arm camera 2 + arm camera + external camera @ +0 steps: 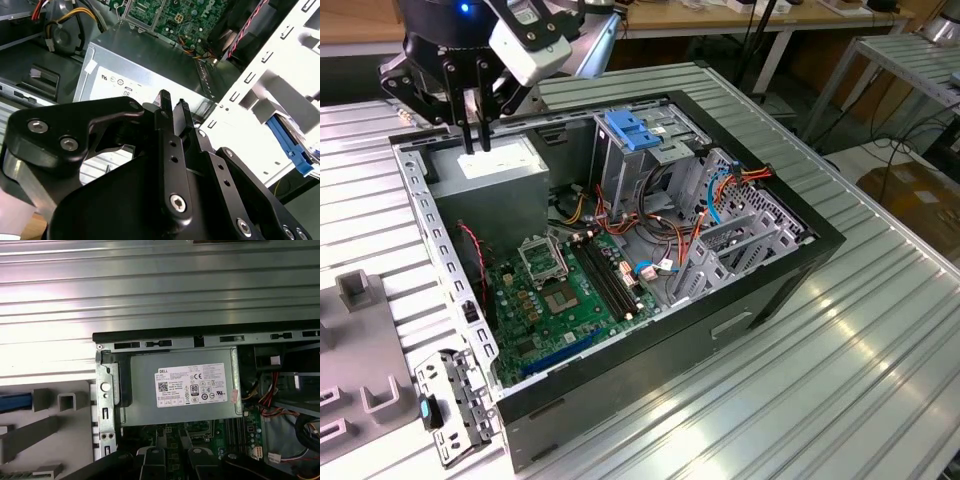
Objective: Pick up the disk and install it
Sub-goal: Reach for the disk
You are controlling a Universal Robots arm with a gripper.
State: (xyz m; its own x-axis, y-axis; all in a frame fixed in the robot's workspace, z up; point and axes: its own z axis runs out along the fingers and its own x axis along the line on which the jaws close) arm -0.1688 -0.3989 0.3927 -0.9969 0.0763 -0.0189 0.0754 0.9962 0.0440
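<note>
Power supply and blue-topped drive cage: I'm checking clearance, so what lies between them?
In the exterior view, yellow and red cables lie between the power supply and the drive cage.

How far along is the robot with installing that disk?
Nothing looks done yet. The gripper is slightly open and empty, above the power supply in the open case. A blue-edged part, probably the disk, lies outside the case wall. Picking it up and installing it are both left.

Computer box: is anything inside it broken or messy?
Nothing looks broken or spilled. The computer case lies on its side with its cover off, and coloured wires bunch loosely inside. The end effector hangs above the grey power supply, holding nothing.
</note>
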